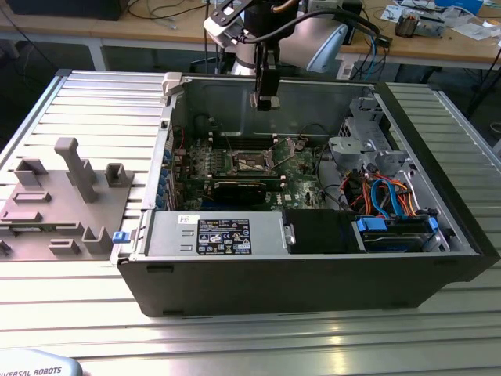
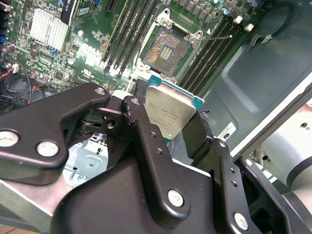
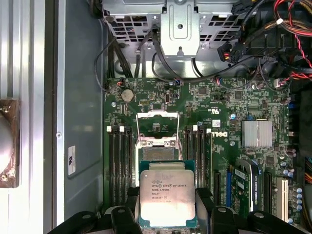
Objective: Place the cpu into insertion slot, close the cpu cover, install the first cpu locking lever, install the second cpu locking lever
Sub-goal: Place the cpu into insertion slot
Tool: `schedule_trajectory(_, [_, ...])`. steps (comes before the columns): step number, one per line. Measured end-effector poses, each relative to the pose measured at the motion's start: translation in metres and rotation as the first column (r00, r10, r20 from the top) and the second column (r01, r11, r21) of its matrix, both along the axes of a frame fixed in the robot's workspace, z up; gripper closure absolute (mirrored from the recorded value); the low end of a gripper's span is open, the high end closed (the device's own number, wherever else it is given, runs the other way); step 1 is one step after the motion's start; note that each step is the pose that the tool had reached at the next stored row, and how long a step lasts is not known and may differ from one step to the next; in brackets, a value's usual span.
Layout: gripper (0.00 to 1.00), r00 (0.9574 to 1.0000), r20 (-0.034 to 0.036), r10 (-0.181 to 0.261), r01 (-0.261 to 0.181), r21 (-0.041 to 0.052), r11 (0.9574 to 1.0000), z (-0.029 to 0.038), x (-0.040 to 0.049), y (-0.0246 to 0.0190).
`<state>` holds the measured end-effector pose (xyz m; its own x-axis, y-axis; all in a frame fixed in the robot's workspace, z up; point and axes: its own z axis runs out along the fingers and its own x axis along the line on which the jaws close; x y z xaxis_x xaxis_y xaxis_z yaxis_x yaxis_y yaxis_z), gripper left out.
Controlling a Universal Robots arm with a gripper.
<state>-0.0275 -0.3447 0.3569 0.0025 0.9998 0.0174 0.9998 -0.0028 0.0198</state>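
My gripper [image 2: 170, 119] is shut on the cpu [image 2: 170, 112], a small square chip with a silvery top and green edge, gripped by two opposite sides. In the exterior view the gripper [image 1: 266, 102] hangs above the green motherboard inside the open black case [image 1: 313, 274]. The insertion slot [image 2: 165, 48] lies open just beyond the chip, its dark contact field bare. In the first wrist view the cpu [image 3: 167, 197] overlaps the near edge of the slot [image 3: 161, 152], and the cpu cover [image 3: 157, 127] stands raised at the slot's far side. A thin wire lever [image 2: 217, 38] sticks out beside the slot.
Black memory slots [image 3: 119, 161] flank the socket on both sides. A long black card [image 1: 235, 188] lies in front of it, a metal drive cage [image 1: 360, 133] and orange and blue cables [image 1: 387, 196] stand at the exterior view's right. A grey fixture plate [image 1: 63, 196] sits outside the case.
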Motion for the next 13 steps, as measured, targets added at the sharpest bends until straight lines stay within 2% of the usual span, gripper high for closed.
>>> schedule_trajectory(13, [0.46, 1.0000, 0.0000, -0.008, 0.008, 0.0000, 1.0000, 0.0000, 0.0000, 0.0000])
